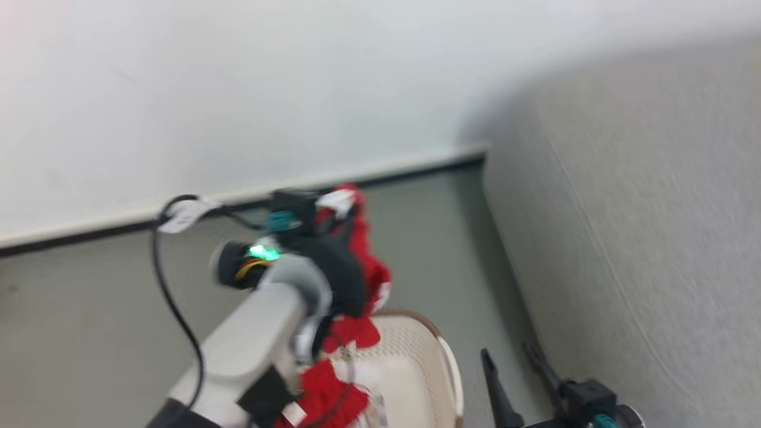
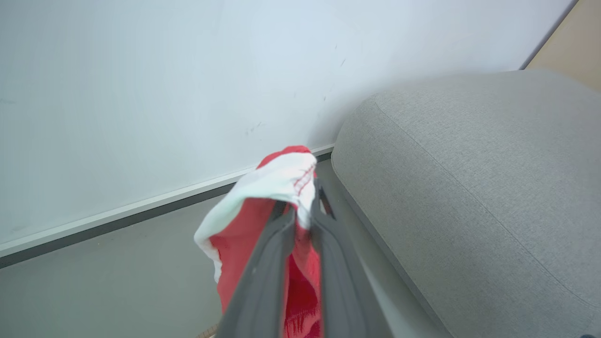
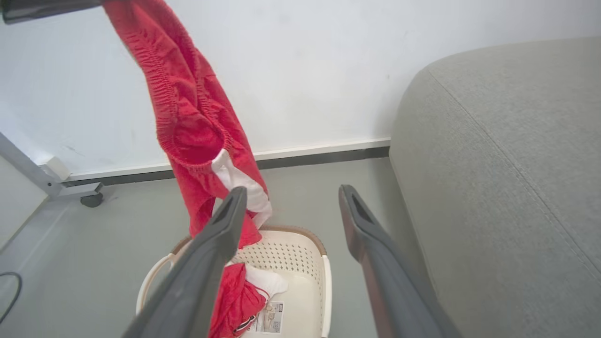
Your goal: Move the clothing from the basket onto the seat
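Clothing [image 3: 188, 117] in carry, above basket [image 3: 281, 253]
Left gripper [image 2: 307, 206] pinches one red piece, hanging over the basket; more clothing lies inside. Right gripper [image 3: 293, 192] spread, empty. Carry step, likely. Next: swing over seat [image 3: 507, 164] beside basket, then release

A white wall [image 1: 238, 89] meets a grey floor [image 1: 89, 333] along a white skirting strip [image 3: 319, 146] with a dark lower edge. In the right wrist view a grey metal frame leg [image 3: 28, 171] stands by the wall on a dark caster [image 3: 91, 200], and a dark cable [image 3: 14, 293] curves over the floor at the left edge
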